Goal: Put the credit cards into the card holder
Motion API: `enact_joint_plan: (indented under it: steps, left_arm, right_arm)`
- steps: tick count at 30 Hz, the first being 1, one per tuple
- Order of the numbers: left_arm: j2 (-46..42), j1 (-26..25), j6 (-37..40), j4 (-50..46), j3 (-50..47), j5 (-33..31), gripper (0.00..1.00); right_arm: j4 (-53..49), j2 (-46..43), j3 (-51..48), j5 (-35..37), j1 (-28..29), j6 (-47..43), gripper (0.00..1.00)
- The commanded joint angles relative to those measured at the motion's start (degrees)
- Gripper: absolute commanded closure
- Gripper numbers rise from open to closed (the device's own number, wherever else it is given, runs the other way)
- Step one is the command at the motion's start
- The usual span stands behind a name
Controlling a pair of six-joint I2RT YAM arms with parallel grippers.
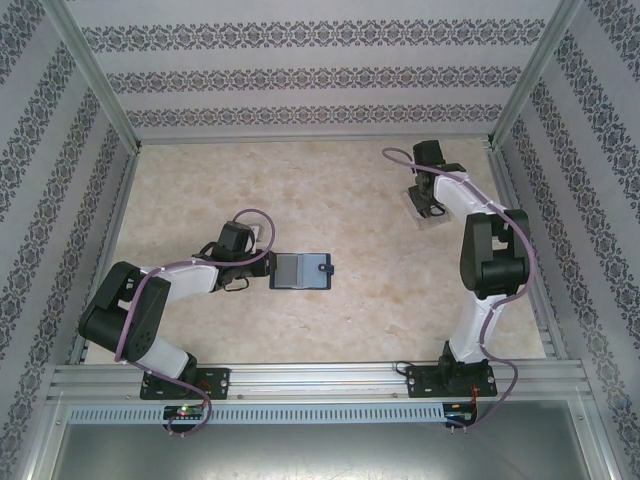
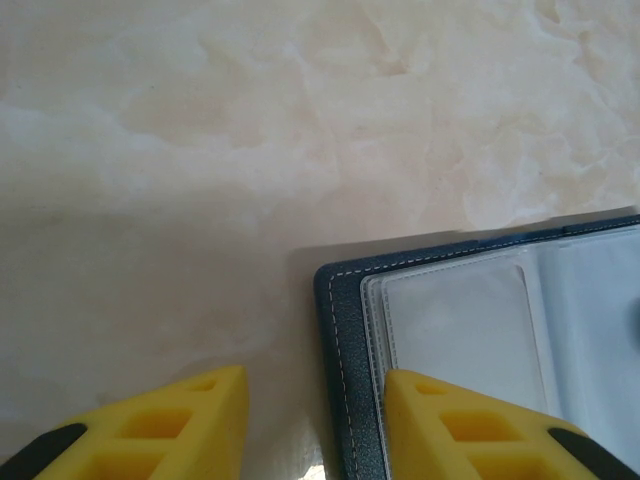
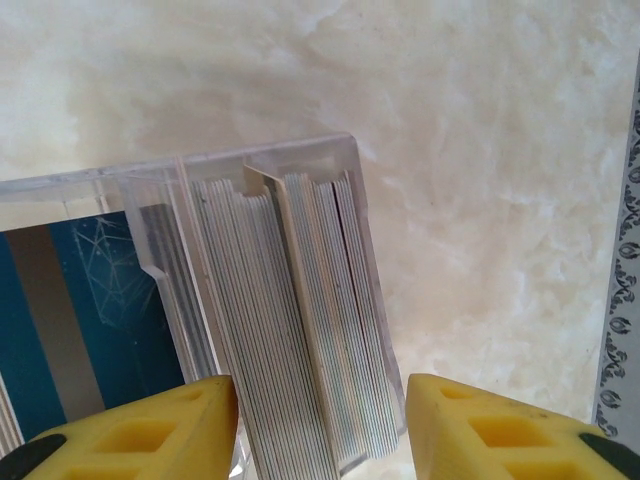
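We see the left claw (image 2: 314, 390) low over the worktop (image 2: 200, 150), its yellow fingers (image 2: 150, 430) parted with nothing pinched between them. The card holder (image 2: 480, 330) lies open and flat just ahead of this claw and to its right, with its near corner running under the right finger. It is dark navy, with pale stitching along the edge and clear, glossy sleeves inside. From above, a small tab (image 1: 327, 270) juts from the side away from the claw. The wrist view cuts off its right part, and we cannot tell whether the finger touches it.

The right claw (image 3: 320, 390) straddles a tight stack of credit cards (image 3: 300, 330) standing on edge in a clear case (image 3: 300, 160). Their edges look whitish-grey. Left of the claw, a blue card (image 3: 100, 300) with a grey stripe lies behind the case's wall, cut off at the frame edge. This claw is not clamping the stack; it merely brackets it.
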Motion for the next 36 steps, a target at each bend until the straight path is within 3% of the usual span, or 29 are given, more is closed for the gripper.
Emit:
enact_joint_plan:
  steps: [1,6,14,25,31,36]
  left_arm:
    - [0.0,-0.61,-0.18,-0.51,0.88,0.28,0.59]
    - [-0.16,-0.66,-0.25,-0.65,1.11,0.7,0.59]
    - [-0.64,-0.6,-0.26,-0.94,0.95,0.62,0.59]
    - [-0.98,-0.65,-0.16,-1.05,0.95,0.71,0.59]
    - [-0.76,-0.62,-0.07,-1.15,0.94,0.34,0.59]
    - [-0.23,-0.64,0.1,-1.23,1.08,-0.24,0.59]
  right_arm:
    - [-0.89,2.13,0.67,1.2,0.15,0.58,0.52]
    - [0.91,-1.14,-0.92,1.43,0.11,0.45,0.52]
    - [7.38,-6.28,-5.75,5.38,0.84,-0.25,0.62]
    - [9.03,-5.9,-7.24,6.8,1.75,-0.86,0.64]
    - [8.43,-5.14,-7.2,5.74,2.05,-0.87,0.77]
    - [8.66,-5.45,-7.09,7.0,2.23,-1.59,0.75]
